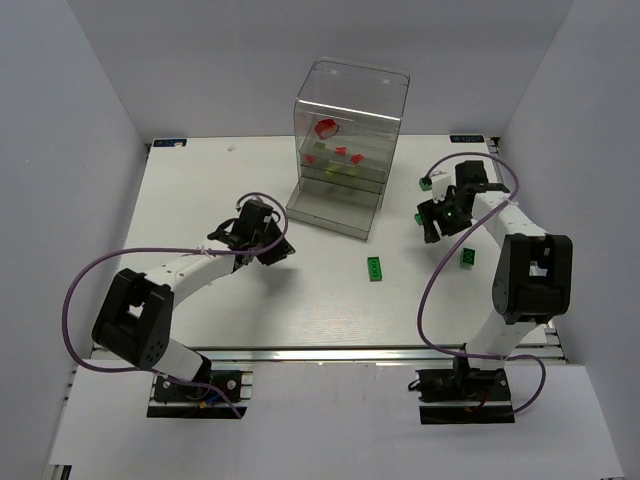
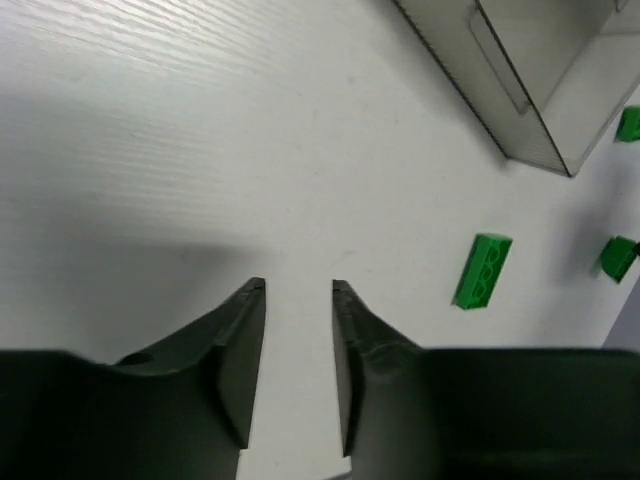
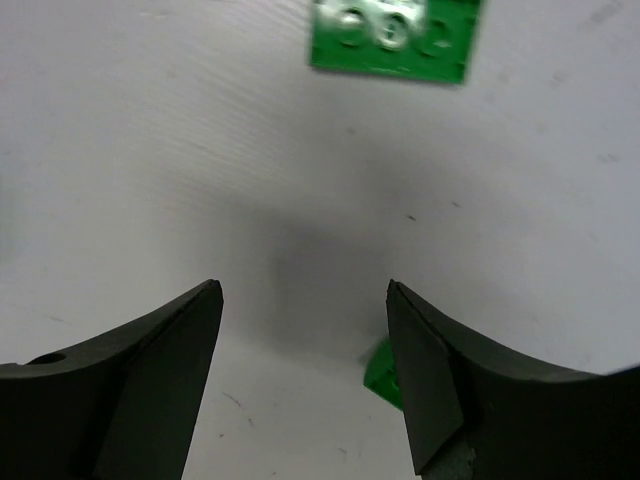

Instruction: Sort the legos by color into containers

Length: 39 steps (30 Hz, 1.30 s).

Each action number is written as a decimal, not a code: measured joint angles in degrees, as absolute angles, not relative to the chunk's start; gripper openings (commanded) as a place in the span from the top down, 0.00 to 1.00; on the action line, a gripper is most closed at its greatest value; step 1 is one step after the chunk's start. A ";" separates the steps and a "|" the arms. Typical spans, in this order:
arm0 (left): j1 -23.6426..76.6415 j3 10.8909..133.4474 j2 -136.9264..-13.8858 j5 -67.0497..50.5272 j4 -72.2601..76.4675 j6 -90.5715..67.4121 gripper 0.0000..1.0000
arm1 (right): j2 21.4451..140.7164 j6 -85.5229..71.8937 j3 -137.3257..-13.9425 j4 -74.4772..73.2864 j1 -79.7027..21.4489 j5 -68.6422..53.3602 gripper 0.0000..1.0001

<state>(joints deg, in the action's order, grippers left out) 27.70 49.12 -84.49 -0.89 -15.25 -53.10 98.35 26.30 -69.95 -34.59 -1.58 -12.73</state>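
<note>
Pale walls all round, white table (image 1: 200, 190) below. Looking down at a clear container (image 1: 345, 150) standing at the far middle, and spotting red bricks (image 1: 340, 151) and yellow-green bricks (image 1: 335, 172) lying on its shelves, with a bigger red piece (image 1: 327, 127) sitting highest. Finding a green brick (image 1: 375, 268) lying loose on the table, near the container's front right corner, between both arms. Noting a second green brick (image 1: 467, 258) resting just beside the right arm, and a small green piece (image 1: 426, 183) lying beyond the right gripper (image 1: 432, 220). Seeing the left gripper (image 1: 265, 238) hovering left of the container, apart from it.

Peering through the left wrist camera: finding the jaws standing narrowly parted, gripping nothing, bare table showing in the gap, the loose brick lying well off to the right.

Peering through the right wrist camera: finding the jaws spreading wide, holding nothing, with a green plate (image 3: 392, 35) lying ahead of the fingertips and a green scrap (image 3: 380, 378) peeking out beside one finger, mostly hidden. Not managing to match either to the overhead bricks.
</note>
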 measured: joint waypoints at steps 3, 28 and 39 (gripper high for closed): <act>29.63 53.60 -84.53 -0.69 -19.73 -50.72 0.39 | 98.28 21.06 -71.50 -34.98 -0.93 -5.63 0.27; 40.29 56.64 -88.82 -3.49 -12.64 -45.47 0.02 | 105.06 0.60 -68.60 -41.41 6.98 8.45 0.47; 45.54 64.14 -94.91 -1.30 -10.85 -41.23 0.02 | 105.06 3.60 -68.73 -36.91 8.58 4.47 0.98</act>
